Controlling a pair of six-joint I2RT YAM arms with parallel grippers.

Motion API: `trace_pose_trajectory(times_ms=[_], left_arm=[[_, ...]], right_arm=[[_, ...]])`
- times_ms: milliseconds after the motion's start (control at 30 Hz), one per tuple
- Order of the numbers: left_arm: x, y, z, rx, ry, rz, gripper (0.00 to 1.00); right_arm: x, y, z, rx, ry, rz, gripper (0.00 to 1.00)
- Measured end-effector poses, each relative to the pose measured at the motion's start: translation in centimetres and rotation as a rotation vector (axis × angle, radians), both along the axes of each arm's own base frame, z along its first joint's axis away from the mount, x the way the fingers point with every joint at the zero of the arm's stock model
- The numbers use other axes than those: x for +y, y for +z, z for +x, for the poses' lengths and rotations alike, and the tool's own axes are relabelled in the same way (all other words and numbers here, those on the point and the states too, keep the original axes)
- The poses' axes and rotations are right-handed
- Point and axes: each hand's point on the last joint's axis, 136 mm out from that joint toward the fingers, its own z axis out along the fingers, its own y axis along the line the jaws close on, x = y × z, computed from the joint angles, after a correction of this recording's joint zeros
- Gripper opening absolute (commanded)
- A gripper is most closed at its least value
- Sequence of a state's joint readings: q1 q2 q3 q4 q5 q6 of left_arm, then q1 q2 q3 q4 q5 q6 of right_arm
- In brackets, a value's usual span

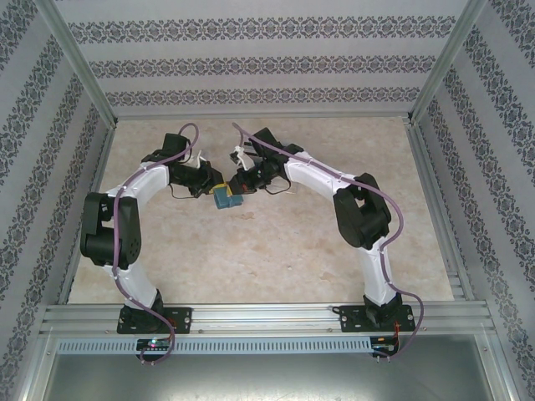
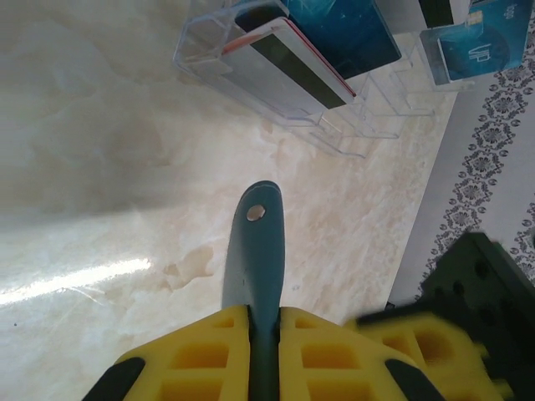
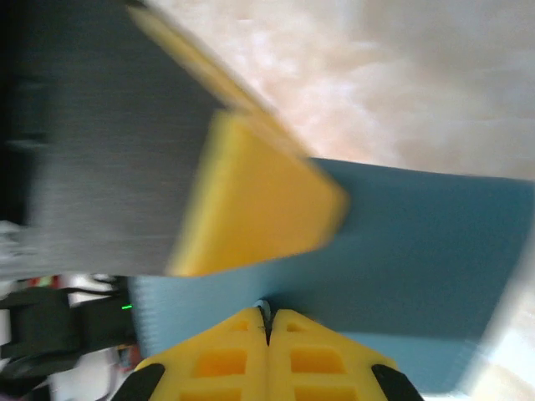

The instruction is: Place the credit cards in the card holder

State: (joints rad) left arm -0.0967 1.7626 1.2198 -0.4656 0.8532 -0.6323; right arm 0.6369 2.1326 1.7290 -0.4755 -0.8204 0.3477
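I've got the left arm [image 1: 113, 234] standing up from its base, elbow folded out to the left, forearm reaching in toward mid-table. The right arm [image 1: 364, 217] mirrors it, with its elbow out to the right and its forearm angled inward. The two wrists sit almost nose to nose. The left gripper [image 2: 265, 311] has its yellow fingers [image 2: 209, 351] clamped on the card holder [image 2: 255, 242]. The right gripper [image 3: 267, 317] has its fingers [image 3: 221, 359] pressed flat together. That wrist view is blurred, so it may be nipping an edge; I can't tell.

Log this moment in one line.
left gripper shut on card holder | right gripper shut beside it | credit cards in clear rack
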Motion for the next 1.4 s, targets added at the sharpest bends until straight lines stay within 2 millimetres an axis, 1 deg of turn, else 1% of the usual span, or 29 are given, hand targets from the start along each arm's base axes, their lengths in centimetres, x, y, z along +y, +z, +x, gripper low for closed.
trace_pose_trajectory(times_ms=[67,133,167,267,367,400,433,467,533,567,700,767,800,900,1000,1100,1167,1233,1400], left_arm=[[0.1,-0.1,0.1,-0.002,0.002,0.000,0.00],[0.1,-0.1,0.1,-0.005,0.002,0.000,0.00],[0.0,-0.1,0.1,-0.008,0.001,0.001,0.00],[-0.4,-0.5,0.3,-0.014,-0.007,-0.001,0.00],[-0.2,-1.1,0.2,-0.006,-0.001,0.006,0.00],[-0.1,-1.3,0.2,-0.004,0.003,0.010,0.00],[0.2,-1.7,0.1,-0.001,0.011,0.017,0.00],[0.5,-2.2,0.0,0.004,0.022,0.022,0.00],[1.1,-3.3,-0.3,0.017,0.053,0.027,0.00],[1.5,-3.9,-0.6,0.026,0.077,0.023,0.00],[2.1,-6.9,-1.9,0.047,0.178,0.004,0.00],[2.4,-7.9,-2.7,0.037,0.240,0.000,0.01],[2.4,-8.0,-2.9,0.021,0.260,0.000,0.02],[1.8,-7.6,-3.1,-0.043,0.310,0.022,0.02],[1.0,-7.1,-2.8,-0.100,0.338,0.049,0.03],[1.1,-7.0,-2.8,-0.134,0.374,0.061,0.03],[1.5,-7.3,-2.8,-0.134,0.403,0.073,0.02],[1.8,-7.3,-2.6,-0.141,0.423,0.077,0.02],[2.1,-7.2,-2.2,-0.161,0.458,0.073,0.02]], right_arm=[[0.9,0.9,-0.7,0.037,0.020,0.051,0.00],[1.2,1.4,-1.0,0.061,0.027,0.075,0.00],[1.6,2.0,-1.3,0.068,0.046,0.107,0.00],[2.8,3.8,-3.0,0.060,0.106,0.159,0.00],[3.1,5.0,-4.1,0.035,0.139,0.172,0.00],[2.9,5.3,-4.3,0.023,0.142,0.172,0.09],[2.5,5.3,-4.3,0.014,0.136,0.167,0.20],[1.7,5.1,-4.1,0.008,0.120,0.154,0.29],[0.0,4.3,-3.4,0.005,0.079,0.123,0.37],[-1.0,3.6,-2.9,0.005,0.051,0.101,0.39],[-4.2,0.6,-0.4,-0.008,-0.067,-0.028,0.42],[-5.0,-0.3,0.4,-0.021,-0.113,-0.083,0.43],[-5.2,-0.5,0.6,-0.023,-0.131,-0.099,0.43],[-4.9,-0.8,1.1,-0.015,-0.162,-0.121,0.44],[-3.3,-1.3,2.1,-0.020,-0.151,-0.137,0.44],[-1.5,-2.5,2.4,-0.014,-0.127,-0.142,0.43],[-1.0,-3.6,2.0,0.016,-0.110,-0.153,0.42],[-0.9,-4.6,1.4,0.051,-0.096,-0.164,0.41],[-1.2,-5.8,0.1,0.108,-0.077,-0.173,0.41]])
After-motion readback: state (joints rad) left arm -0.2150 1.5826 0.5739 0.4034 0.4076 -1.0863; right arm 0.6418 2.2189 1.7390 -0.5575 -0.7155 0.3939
